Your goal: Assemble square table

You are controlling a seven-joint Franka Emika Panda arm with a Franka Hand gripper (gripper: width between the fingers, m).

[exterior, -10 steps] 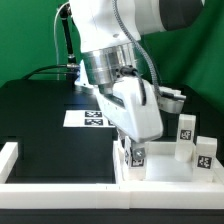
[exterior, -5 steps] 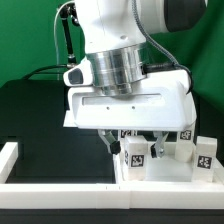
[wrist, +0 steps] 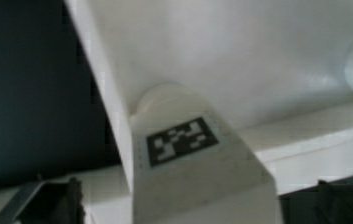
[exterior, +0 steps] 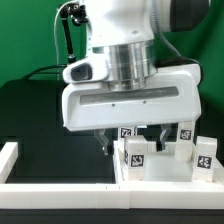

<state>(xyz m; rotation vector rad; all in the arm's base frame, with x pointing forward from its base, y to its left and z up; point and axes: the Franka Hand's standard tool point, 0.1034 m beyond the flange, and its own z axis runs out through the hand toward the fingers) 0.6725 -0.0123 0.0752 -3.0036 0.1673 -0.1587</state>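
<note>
The gripper (exterior: 136, 140) is seen low over the square table top (exterior: 160, 168), which lies at the exterior view's right, against the white border wall (exterior: 60, 186). A tagged leg (exterior: 136, 154) stands upright betw. the spread fingers (exterior: 108, 141); contact w/ the pads can't be told. In wrist view the leg (wrist: 191, 160) fills the centre, fingertips (wrist: 48, 198) apart on both sides. More legs (exterior: 204, 155) stand nearby.

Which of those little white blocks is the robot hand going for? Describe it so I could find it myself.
Look under the big white robot hand, at the white square plastic tray-like top by the low white border wall. Four small white tagged legs stand there; it is the front one of the two at the exterior view's left, directly beneath the fingers.
</note>
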